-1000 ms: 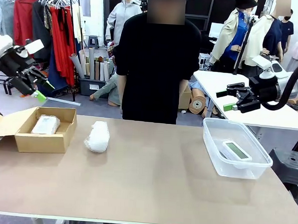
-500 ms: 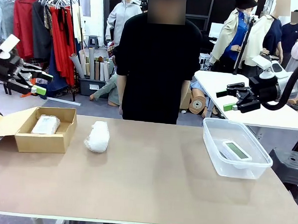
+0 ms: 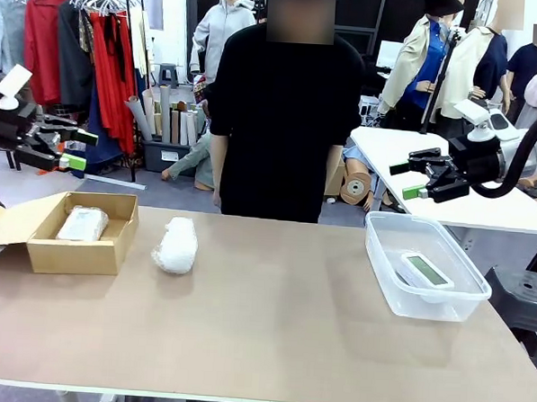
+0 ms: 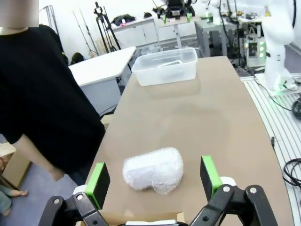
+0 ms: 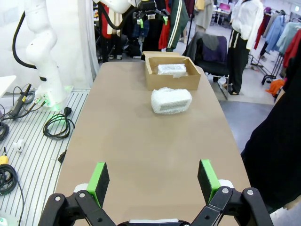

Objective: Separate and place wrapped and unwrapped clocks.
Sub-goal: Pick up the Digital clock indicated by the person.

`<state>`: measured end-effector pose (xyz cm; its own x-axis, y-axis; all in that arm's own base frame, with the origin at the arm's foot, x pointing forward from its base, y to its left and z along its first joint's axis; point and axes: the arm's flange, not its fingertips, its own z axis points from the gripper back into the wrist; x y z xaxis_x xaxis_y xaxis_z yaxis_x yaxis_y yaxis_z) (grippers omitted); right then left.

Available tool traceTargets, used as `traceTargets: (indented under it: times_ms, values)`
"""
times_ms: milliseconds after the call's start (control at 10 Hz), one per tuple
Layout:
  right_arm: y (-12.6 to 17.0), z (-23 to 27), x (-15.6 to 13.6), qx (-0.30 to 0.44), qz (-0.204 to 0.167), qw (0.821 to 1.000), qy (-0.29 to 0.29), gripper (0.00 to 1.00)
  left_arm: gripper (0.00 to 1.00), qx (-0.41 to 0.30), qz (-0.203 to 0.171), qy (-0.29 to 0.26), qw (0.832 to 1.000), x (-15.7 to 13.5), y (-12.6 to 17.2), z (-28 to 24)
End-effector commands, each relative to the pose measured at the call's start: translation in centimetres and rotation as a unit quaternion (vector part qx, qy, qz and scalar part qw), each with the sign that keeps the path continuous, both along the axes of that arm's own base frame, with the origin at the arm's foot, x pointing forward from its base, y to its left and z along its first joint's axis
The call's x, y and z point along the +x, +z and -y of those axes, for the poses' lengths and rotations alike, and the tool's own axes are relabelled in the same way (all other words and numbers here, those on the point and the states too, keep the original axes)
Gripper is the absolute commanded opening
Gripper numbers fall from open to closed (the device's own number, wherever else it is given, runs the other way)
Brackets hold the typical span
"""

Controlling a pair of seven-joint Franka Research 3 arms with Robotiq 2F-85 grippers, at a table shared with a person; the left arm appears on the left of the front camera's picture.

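Brown cardboard box (image 3: 72, 256), table's left edge: one white bubble-wrap bundle (image 3: 83, 224). Clear plastic tub (image 3: 382, 261), right edge: white digital clock (image 3: 424, 269). Left gripper (image 3: 80, 151) and right gripper (image 3: 405, 180) wide, empty.

No legible text, clock (image 3: 424, 269) display too small to read

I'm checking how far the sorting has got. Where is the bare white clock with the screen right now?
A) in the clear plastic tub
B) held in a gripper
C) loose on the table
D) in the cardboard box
A: the bare clock lies inside the clear plastic tub at the table's right end, while the cardboard box holds a bubble-wrapped bundle.
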<state>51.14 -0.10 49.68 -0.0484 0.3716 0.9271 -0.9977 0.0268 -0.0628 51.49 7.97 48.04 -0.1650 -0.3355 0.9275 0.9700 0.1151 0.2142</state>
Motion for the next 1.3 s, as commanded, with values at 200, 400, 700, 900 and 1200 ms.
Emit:
traceTargets:
  times_ms: [200, 400, 700, 900, 1200]
  values:
    - [0.23, -0.01, -0.06, 0.000, 0.002, 1.000, 0.001, 1.00, 1.00, -0.010, 0.005, 0.008, 1.000, 0.00, 0.27, -0.22]
    - [0.23, -0.01, -0.06, 0.000, 0.002, 1.000, 0.001, 1.00, 1.00, -0.010, 0.005, 0.008, 1.000, 0.00, 0.27, -0.22]
    - [0.23, -0.01, -0.06, 0.000, 0.002, 1.000, 0.001, 1.00, 1.00, -0.010, 0.005, 0.008, 1.000, 0.00, 0.27, -0.22]
    - [0.23, -0.01, -0.06, 0.000, 0.002, 1.000, 0.001, 1.00, 1.00, -0.010, 0.005, 0.008, 1.000, 0.00, 0.27, -0.22]
    - [0.23, -0.01, -0.06, 0.000, 0.002, 1.000, 0.001, 1.00, 1.00, -0.010, 0.005, 0.008, 1.000, 0.00, 0.27, -0.22]
